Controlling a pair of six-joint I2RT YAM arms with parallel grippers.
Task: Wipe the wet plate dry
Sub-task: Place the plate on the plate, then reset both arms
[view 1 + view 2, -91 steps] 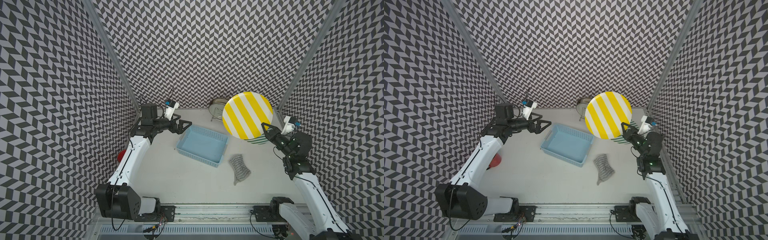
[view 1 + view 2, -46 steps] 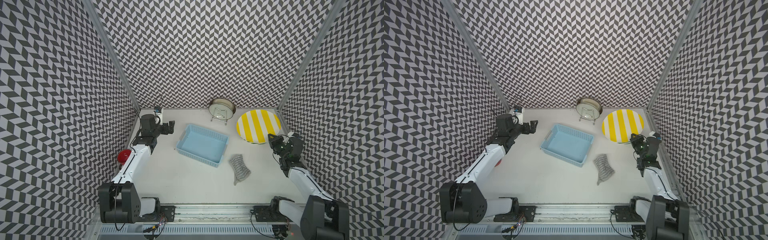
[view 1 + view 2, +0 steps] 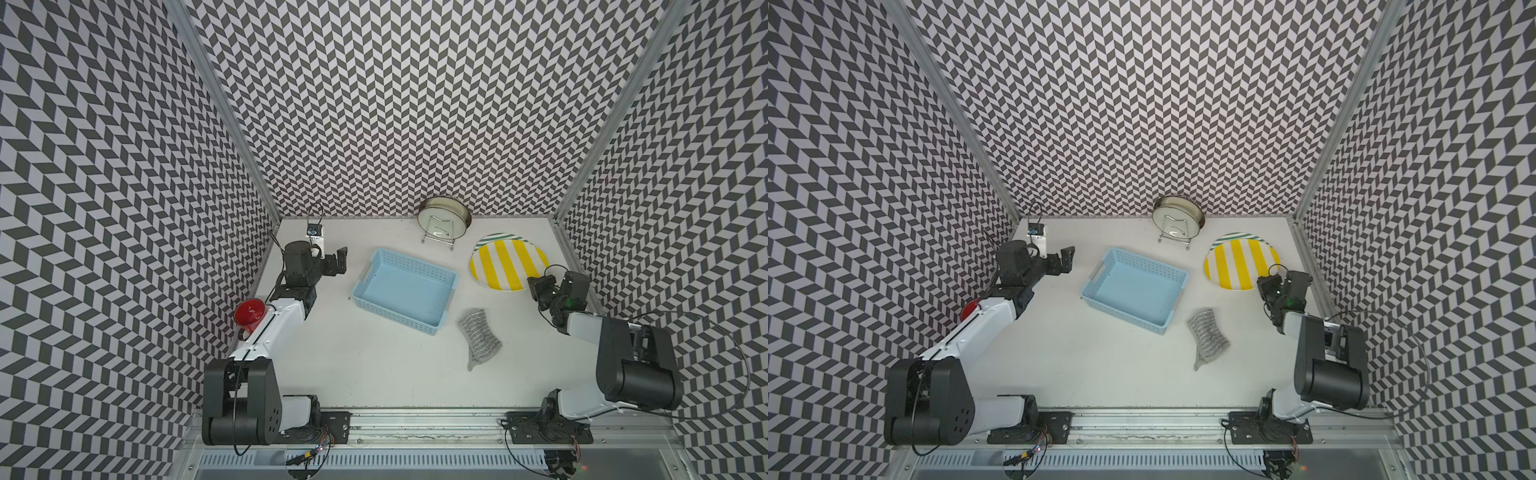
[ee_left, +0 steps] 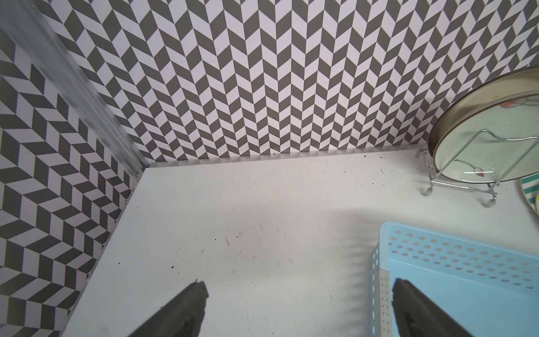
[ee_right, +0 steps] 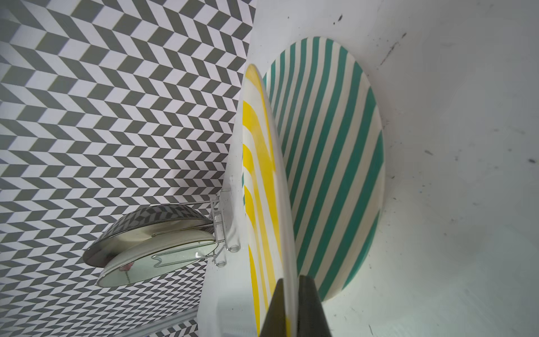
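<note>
Yellow-striped plate [image 3: 509, 264], raised a second ago, now lies low over the green-striped plate [image 5: 329, 163], mid-right in a top view. Right gripper [image 5: 293, 280], arm folded back, pinches its near rim. Left gripper [image 4: 297, 289], retracted leftward, is spread wide.

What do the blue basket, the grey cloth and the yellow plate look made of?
Basket: likely moulded plastic, matte, with punched holes in its walls. Cloth: soft knitted or microfibre fabric, ribbed and crumpled. Yellow plate: smooth, thin-rimmed, maybe melamine or glazed ceramic.
</note>
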